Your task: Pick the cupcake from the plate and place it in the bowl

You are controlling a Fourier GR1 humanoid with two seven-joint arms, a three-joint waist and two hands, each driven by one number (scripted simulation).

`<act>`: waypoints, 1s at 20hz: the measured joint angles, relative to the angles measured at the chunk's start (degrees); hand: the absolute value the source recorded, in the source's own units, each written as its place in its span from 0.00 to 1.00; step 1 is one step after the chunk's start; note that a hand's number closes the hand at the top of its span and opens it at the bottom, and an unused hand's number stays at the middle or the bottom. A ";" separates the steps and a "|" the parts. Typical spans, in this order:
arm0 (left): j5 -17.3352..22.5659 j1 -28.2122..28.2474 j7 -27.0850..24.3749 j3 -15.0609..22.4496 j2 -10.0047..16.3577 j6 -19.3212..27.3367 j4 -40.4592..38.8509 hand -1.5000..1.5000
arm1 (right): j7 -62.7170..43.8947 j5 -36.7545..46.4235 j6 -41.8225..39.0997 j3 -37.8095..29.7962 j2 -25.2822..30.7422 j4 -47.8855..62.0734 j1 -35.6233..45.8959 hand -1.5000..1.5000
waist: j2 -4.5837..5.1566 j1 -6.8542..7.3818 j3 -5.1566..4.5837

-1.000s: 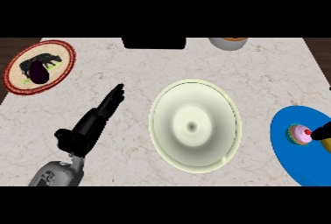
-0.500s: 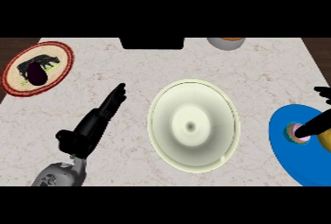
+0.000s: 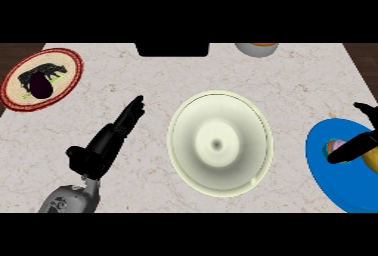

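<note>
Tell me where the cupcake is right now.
In the head view, the cupcake sits at the far right on the blue plate, right of the cream bowl, partly hidden by the right hand.

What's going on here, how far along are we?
The right hand is at the cupcake on the blue plate at the right edge; whether it has hold of it can't be told. The cupcake is not yet in the bowl, which sits mid-counter. The left hand lies open on the counter, left of the bowl.
</note>
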State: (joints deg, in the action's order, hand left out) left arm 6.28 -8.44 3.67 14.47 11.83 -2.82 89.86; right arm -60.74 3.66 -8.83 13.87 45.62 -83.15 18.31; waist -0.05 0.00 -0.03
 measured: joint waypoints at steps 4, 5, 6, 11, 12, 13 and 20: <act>-0.49 0.34 -0.54 -0.74 -0.10 -0.75 -0.04 0.50 | -0.03 4.70 0.85 0.40 -0.91 -0.09 -1.76 0.00 | 0.00 -0.02 0.01; -1.17 0.23 -0.15 -0.32 -0.74 -0.21 0.29 0.50 | 0.19 5.64 0.97 0.18 -1.12 0.40 -2.18 0.00 | 0.00 -0.02 0.01; -1.40 0.87 0.03 -0.25 -0.79 -0.23 1.07 0.50 | 0.57 6.71 1.24 -0.06 -1.56 0.83 -2.98 0.00 | 0.00 0.00 0.01; -1.86 0.29 1.19 -1.04 -1.67 -0.96 1.62 0.50 | 1.75 11.14 1.76 -1.03 -5.05 5.34 -3.30 0.00 | 0.05 0.11 0.02; -2.18 0.73 1.19 -0.95 -1.88 -1.11 2.01 0.50 | 2.16 11.70 1.62 -1.70 -5.61 6.46 -3.16 0.00 | 0.05 0.14 0.04; -2.73 0.93 1.00 -0.75 -2.39 -1.01 1.70 0.50 | 2.42 12.03 1.57 -2.27 -6.29 6.78 -3.54 0.00 | 0.05 0.10 0.03; -3.13 0.05 2.54 -3.22 -3.20 -3.20 1.92 0.50 | 4.82 15.22 -0.66 -6.70 -9.29 9.57 -4.28 0.00 | 0.04 0.04 0.03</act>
State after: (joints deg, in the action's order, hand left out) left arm 3.15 -8.39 6.21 11.25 8.64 -6.02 91.78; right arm -55.93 18.88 -9.49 7.17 36.33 -73.58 14.03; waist -0.01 0.04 0.00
